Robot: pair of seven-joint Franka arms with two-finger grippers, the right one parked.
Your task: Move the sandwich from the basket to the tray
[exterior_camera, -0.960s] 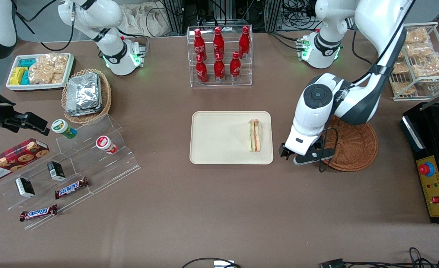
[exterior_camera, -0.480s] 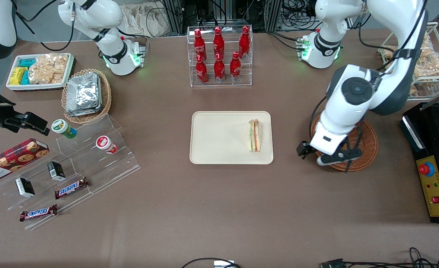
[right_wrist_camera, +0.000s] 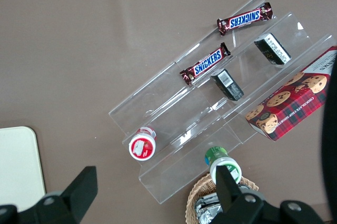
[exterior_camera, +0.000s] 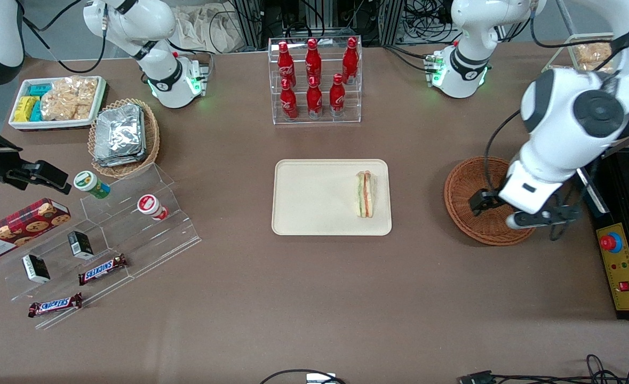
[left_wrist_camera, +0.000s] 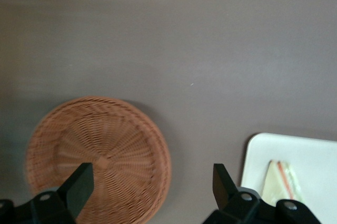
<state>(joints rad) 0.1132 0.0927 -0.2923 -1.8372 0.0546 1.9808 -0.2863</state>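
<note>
The sandwich (exterior_camera: 366, 194) lies on the beige tray (exterior_camera: 314, 197) near the tray's edge that faces the basket; it also shows as a pale wedge, the sandwich (left_wrist_camera: 281, 182), on the tray (left_wrist_camera: 310, 155). The reddish-brown basket (exterior_camera: 466, 184) holds nothing in the part that shows; the arm covers the rest of it. My gripper (exterior_camera: 511, 213) hangs above the basket, apart from the tray. In the left wrist view the gripper (left_wrist_camera: 152, 182) is open and empty, one fingertip (left_wrist_camera: 81, 179) over the basket (left_wrist_camera: 100, 150), the other (left_wrist_camera: 221, 179) over bare table.
A clear rack of red bottles (exterior_camera: 314, 80) stands farther from the camera than the tray. A black control box (exterior_camera: 621, 256) and a wire rack of snack bags (exterior_camera: 591, 53) sit by the basket. Acrylic steps with snacks (exterior_camera: 106, 229) and a foil-packet basket (exterior_camera: 125, 136) lie toward the parked arm's end.
My arm has swung from beside the tray toward the working arm's end and now hangs over the basket. The sandwich has stayed where it lay on the tray.
</note>
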